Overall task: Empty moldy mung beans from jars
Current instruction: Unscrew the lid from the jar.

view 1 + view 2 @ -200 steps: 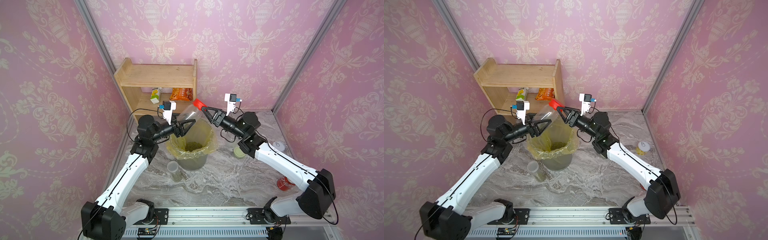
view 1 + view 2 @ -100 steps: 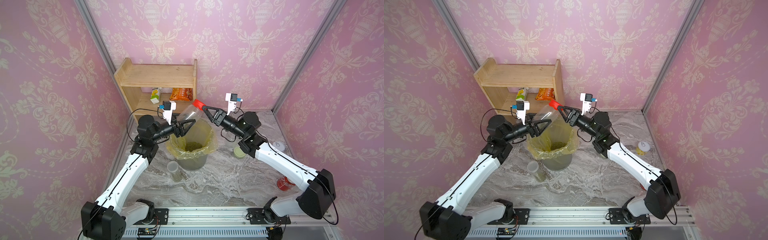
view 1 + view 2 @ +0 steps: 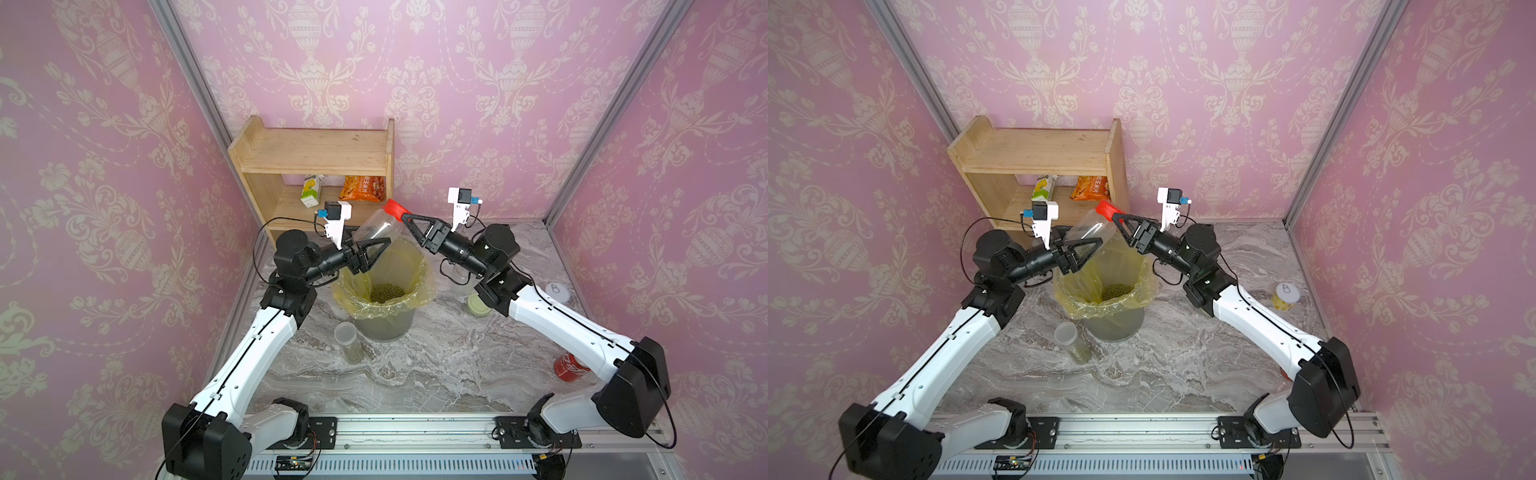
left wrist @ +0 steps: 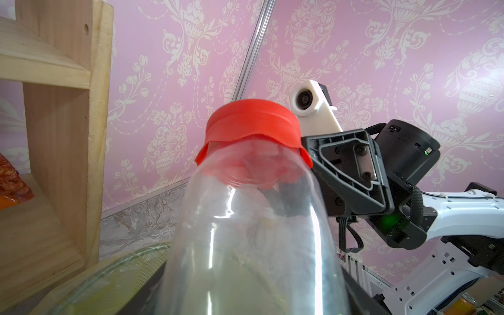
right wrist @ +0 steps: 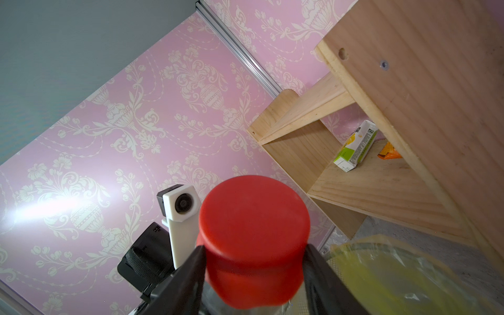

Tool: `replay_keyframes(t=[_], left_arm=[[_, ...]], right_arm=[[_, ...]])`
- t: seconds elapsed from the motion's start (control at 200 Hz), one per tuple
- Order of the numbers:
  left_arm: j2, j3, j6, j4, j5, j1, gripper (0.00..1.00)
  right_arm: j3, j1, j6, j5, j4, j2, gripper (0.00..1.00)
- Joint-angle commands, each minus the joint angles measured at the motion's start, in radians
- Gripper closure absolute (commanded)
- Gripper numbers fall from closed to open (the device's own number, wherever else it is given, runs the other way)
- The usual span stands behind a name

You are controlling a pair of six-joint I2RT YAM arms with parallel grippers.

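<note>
Above the far-left edge of the grey bin, the left gripper is clamped around the body of a clear jar. The jar is tilted, with its red lid raised toward the far right. The right gripper is closed narrowly on that red lid. The right wrist view shows a black finger pressed against each side of the cap, with the rest of the gripper cut off by the frame. In the left wrist view the clear jar fills the middle, its base is out of frame, and the left gripper's own fingers barely show. A dark patch shows through the jar wall behind the left gripper, but I cannot tell whether it is beans or shadow. A heap of mung beans lies at the bottom of the yellow bag that lines the bin. A slim jar stands on the marble tabletop just near-left of the bin, capped, with beans in its lower part. Right of the bin, a pale green lid peeks out beside the right arm, and what is beneath it is hidden. At the near right, a red can is half covered by the same arm. The wooden shelf at the far left holds a carton and a snack packet, their tops hidden under the upper board.
</note>
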Motion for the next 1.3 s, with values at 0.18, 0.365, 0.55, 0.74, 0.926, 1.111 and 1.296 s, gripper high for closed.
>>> replay_keyframes(t=[0.18,0.365,0.55,0.74,0.926,1.111,1.296], left_arm=[[-0.023,0.002,0.025,0.032,-0.001,0.001,0.58],[-0.030,-0.004,0.024,0.036,-0.005,0.000,0.59],[-0.034,-0.004,0.026,0.033,-0.008,0.000,0.58],[-0.037,-0.004,0.029,0.035,-0.011,0.000,0.58],[-0.036,-0.004,0.030,0.035,-0.014,0.000,0.59],[-0.034,-0.005,0.030,0.037,-0.016,0.000,0.59],[-0.034,-0.004,0.027,0.038,-0.014,0.000,0.59]], right_arm=[[-0.023,0.037,-0.041,0.022,-0.001,-0.032,0.43],[-0.021,0.039,-0.052,0.027,-0.017,-0.042,0.41],[-0.026,0.039,-0.057,0.040,-0.028,-0.055,0.36],[-0.032,0.041,-0.055,0.047,-0.030,-0.064,0.35],[-0.072,0.041,-0.054,0.054,-0.023,-0.076,0.29],[-0.090,0.045,-0.072,0.084,-0.018,-0.092,0.00],[-0.060,0.045,-0.072,0.086,-0.013,-0.080,0.00]])
